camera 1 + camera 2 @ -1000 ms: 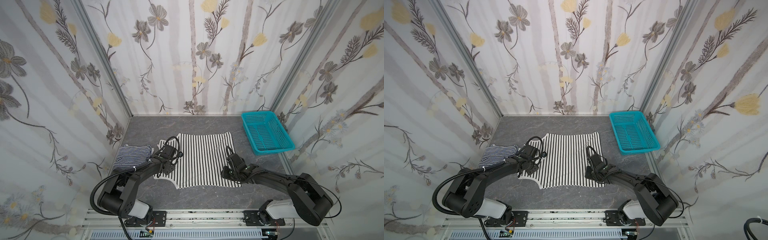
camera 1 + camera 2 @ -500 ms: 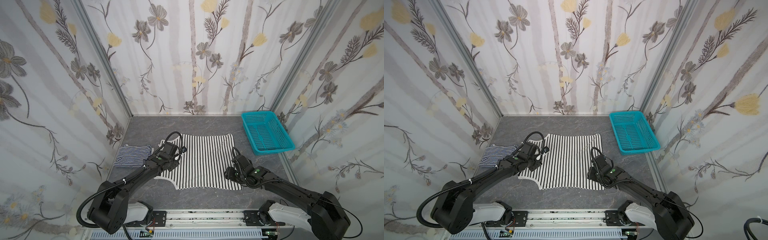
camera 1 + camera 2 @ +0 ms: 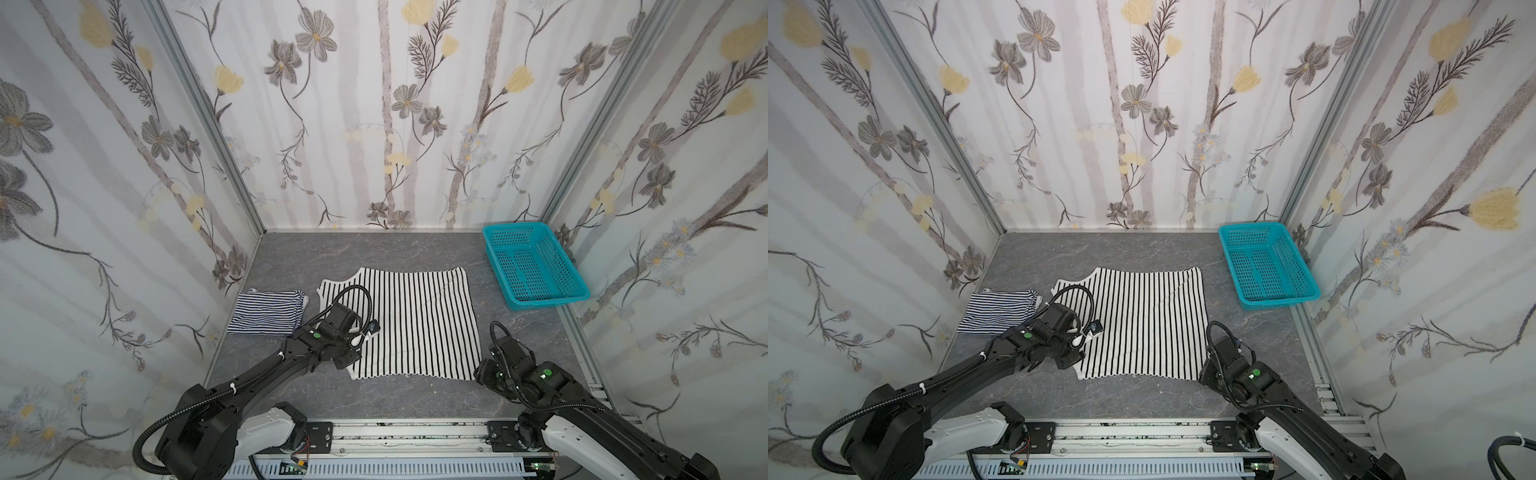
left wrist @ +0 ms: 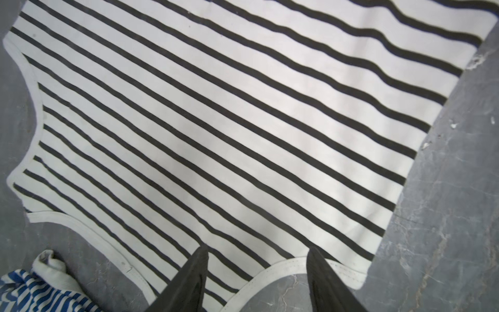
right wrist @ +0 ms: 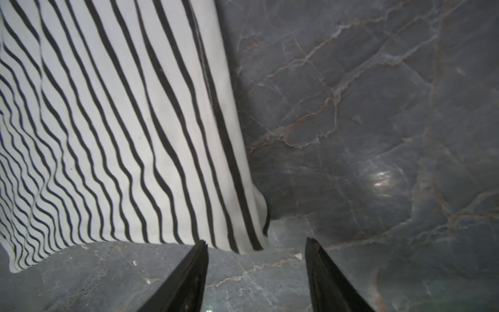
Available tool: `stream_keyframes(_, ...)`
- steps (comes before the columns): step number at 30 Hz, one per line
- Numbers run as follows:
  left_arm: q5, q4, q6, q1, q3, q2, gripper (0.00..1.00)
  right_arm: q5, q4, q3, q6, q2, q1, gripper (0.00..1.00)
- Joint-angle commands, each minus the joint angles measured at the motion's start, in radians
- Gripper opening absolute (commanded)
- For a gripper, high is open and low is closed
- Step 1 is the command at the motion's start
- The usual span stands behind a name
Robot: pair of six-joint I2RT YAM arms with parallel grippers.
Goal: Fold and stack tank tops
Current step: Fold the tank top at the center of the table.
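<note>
Left gripper (image 4: 258,252), jaws parted and empty above the trimmed edge of the wide-striped tank top (image 3: 419,324); right gripper (image 5: 256,244), likewise parted and empty, off its near corner; top spread flat mid-table (image 3: 374,253), folded navy-striped tank top (image 3: 268,312) just beside.

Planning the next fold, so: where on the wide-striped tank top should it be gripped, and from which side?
Take the wide-striped tank top at its near right corner, coming in low from the robot's side. It lies flat on the table, so only edges give a bite, and that corner sits just ahead of the open right claw.
</note>
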Motion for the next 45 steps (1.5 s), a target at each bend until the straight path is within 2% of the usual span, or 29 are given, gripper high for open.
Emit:
stream_keyframes(1,0.048,-0.038,0.013,-0.009,-0.010,-0.009,0.60,-0.012,0.000,-0.022,0.039,-0.010,-0.002,0.57)
stream_keyframes(8,0.050,-0.038,0.003,-0.018,-0.020,-0.018,0.60,-0.051,0.110,-0.049,0.054,0.046,-0.003,0.49)
stream_keyframes(16,0.033,-0.039,0.002,-0.018,-0.031,-0.039,0.60,-0.052,0.125,-0.052,0.062,0.055,-0.024,0.27)
stream_keyframes(21,0.048,-0.039,0.011,-0.019,-0.031,-0.028,0.60,-0.053,0.141,-0.059,0.053,0.040,-0.036,0.17)
stream_keyframes(26,0.069,-0.059,0.020,-0.040,-0.031,-0.011,0.60,-0.057,0.157,-0.023,0.041,0.073,-0.039,0.01)
stream_keyframes(34,0.062,-0.087,0.004,-0.115,-0.036,0.025,0.60,-0.023,0.124,0.116,-0.028,0.153,-0.041,0.00)
stream_keyframes(37,0.055,-0.094,0.006,-0.136,-0.048,0.036,0.55,-0.011,0.121,0.153,-0.049,0.187,-0.042,0.00)
stream_keyframes(45,0.044,-0.113,0.022,-0.148,-0.066,0.065,0.53,-0.016,0.138,0.186,-0.079,0.235,-0.054,0.00)
